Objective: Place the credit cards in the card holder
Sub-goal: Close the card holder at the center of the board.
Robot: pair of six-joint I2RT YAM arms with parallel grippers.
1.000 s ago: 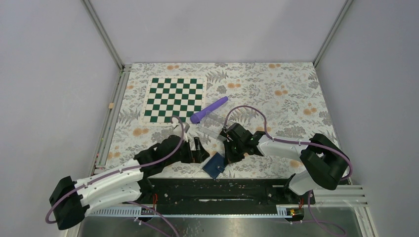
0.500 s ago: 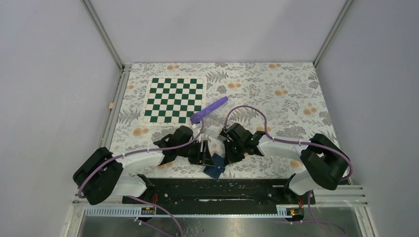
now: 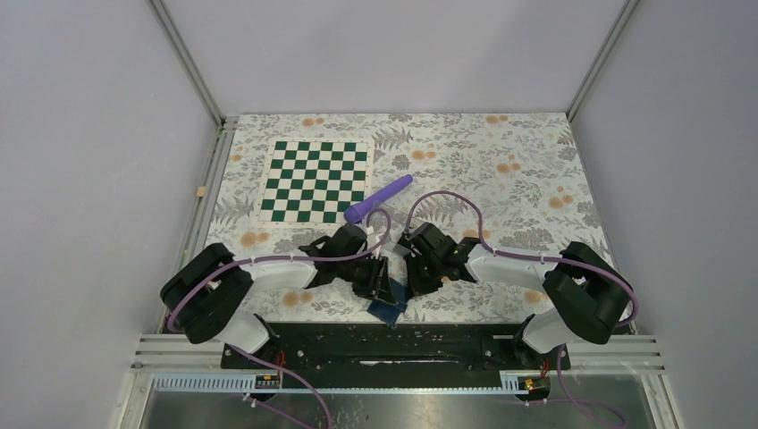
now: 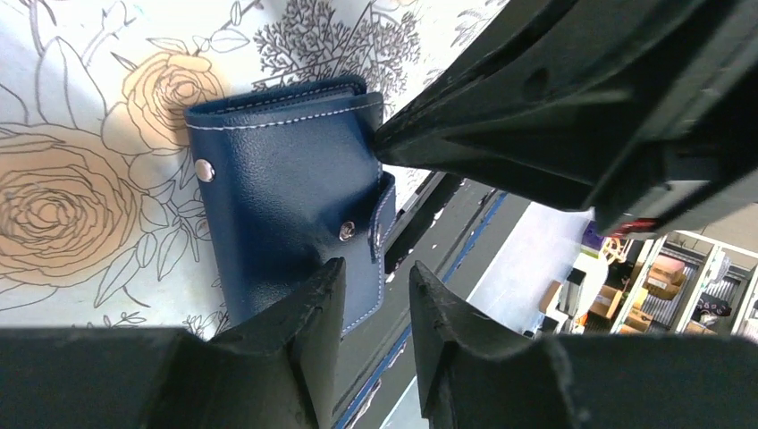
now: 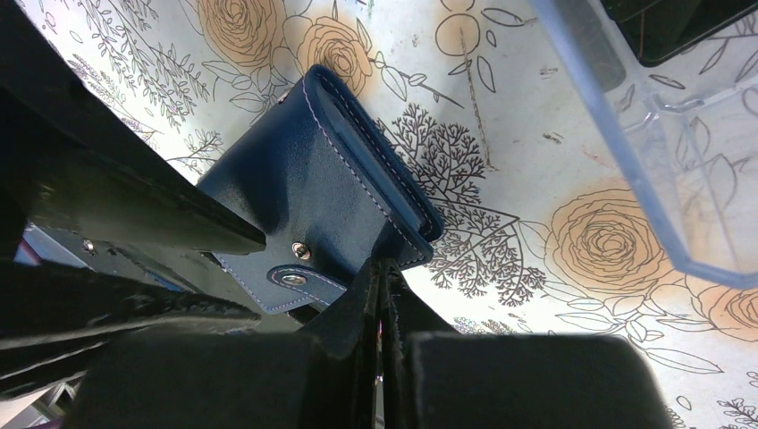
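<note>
A flower-printed cloth covers the table (image 3: 501,161), which stands between plain grey walls. At its near edge lies the card holder (image 4: 286,188), folded shut and flat, its snap tab (image 5: 293,278) toward the rail. The left gripper (image 4: 375,265) is at that tab edge with its jaws drawn narrow and a slim gap showing between them. Whether they already pinch the edge I cannot tell. The right gripper (image 5: 380,268) has its fingers pressed together on nothing, and its tip rests against the holder's folded corner, as if bracing it. The holder looks light and soft – stitched, pebbled covers that would flex rather than slip, though the whole thing could slide on the cloth. The thick folded spine seems the firmest place to pin it, and the tab the natural place to lift it open. Just beyond the grippers sits a clear tray (image 5: 617,152). Farther back are a purple stick-like object (image 3: 378,198) and then a green chessboard mat (image 3: 315,180).
</note>
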